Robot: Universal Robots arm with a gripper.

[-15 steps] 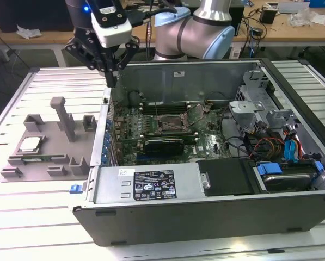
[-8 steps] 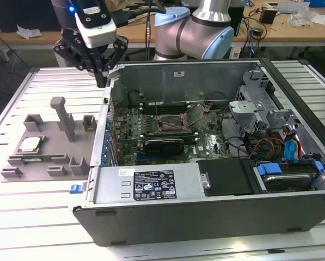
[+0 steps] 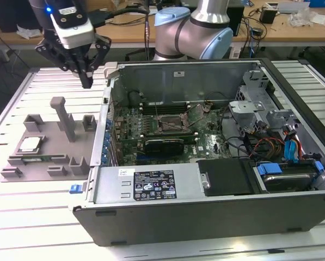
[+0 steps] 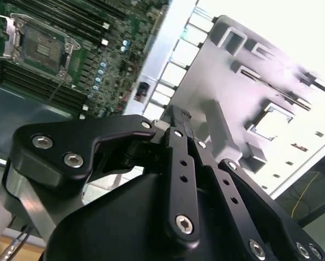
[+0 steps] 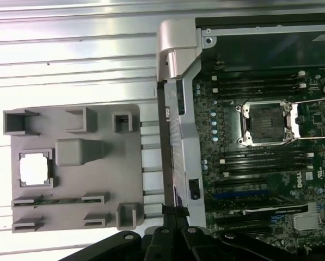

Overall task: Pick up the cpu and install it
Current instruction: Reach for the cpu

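The cpu [image 3: 30, 144], light and fragile we judge, wants gripping by its rim near the fixture's [image 3: 53, 145] edge; the gripper [image 3: 87, 81] hangs clenched, empty.

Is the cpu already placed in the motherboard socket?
No, in the first wrist view the cpu lies in its recess on the grey fixture, while the socket stands open and empty.

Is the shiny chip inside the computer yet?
Out. The cpu lies in the grey fixture beside the case; the motherboard socket sits empty.
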